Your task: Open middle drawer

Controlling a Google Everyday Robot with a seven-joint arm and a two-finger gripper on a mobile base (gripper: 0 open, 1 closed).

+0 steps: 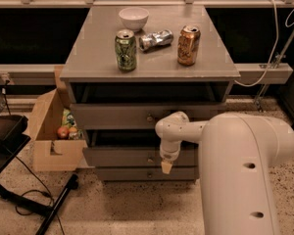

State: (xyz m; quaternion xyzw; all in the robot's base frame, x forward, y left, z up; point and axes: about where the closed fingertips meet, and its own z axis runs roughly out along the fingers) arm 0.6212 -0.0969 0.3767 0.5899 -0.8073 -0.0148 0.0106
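Grey cabinet (95,50) faces you: your gripper (166,166) hangs before the middle drawer (118,156), just right of its knob (150,159); you cannot tell its grip.

Speckled floor (137,209), dim warm light. Grey cabinet (88,58) against dark panels (34,33), with a pale rail (269,75) behind it. Cardboard box (44,131) just left of it. My gripper (166,167) hangs low before the cabinet front.

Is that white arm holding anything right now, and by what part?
Nothing, it seems: the gripper hangs before the middle drawer, just right of its brass knob, not on it.
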